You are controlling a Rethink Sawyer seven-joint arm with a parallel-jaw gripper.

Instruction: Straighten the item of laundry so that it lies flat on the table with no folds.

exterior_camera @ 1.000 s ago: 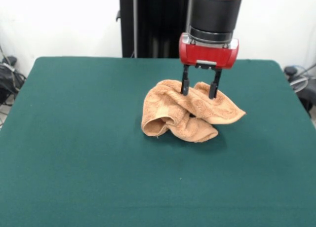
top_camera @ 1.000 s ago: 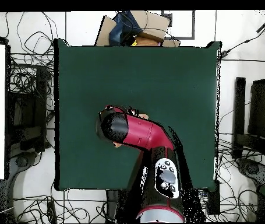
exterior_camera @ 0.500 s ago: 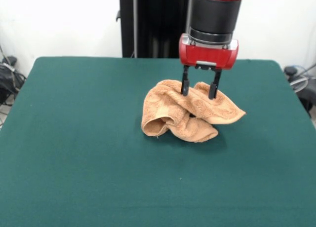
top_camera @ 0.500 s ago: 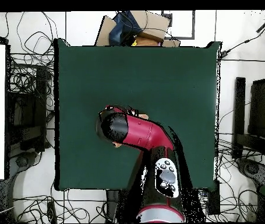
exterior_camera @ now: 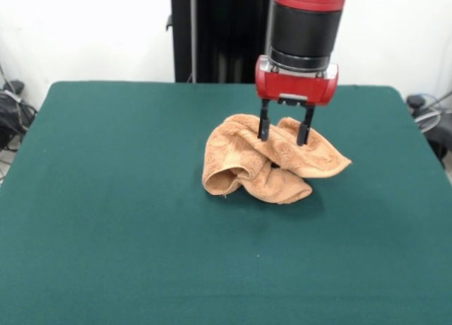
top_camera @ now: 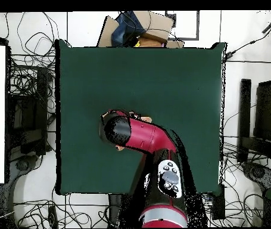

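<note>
A small orange-tan terry towel (exterior_camera: 272,164), bunched up in a lumpy heap a bit past the middle of the green table (exterior_camera: 106,219). Lots of folds and rolls in it. One fat rolled fold on the left side, curling under. One flat corner sticking out to the right, lying on the cloth. A rounded lump at the front, low on the table.

Red and black robot arm (exterior_camera: 305,35) straight above the heap, pointing down. Gripper (exterior_camera: 283,136) with two thin black fingers (exterior_camera: 264,124) held apart, nothing squeezed between them. One tip at the left hump and one at the right hump, touching the towel or somewhere above it; hard to tell which. A dip in the towel between the two tips.

From above, arm (top_camera: 143,138) covering nearly all of the towel. Only a little tan bit (top_camera: 146,119) peeking out beside the round black end, and another sliver at the lower edge. Gripper itself hidden under the arm in that view.

Green table (top_camera: 179,83) bare all around the heap. Tangled cables (top_camera: 30,77) on the floor by the table's side. A cardboard box (top_camera: 140,30) past the far edge.
</note>
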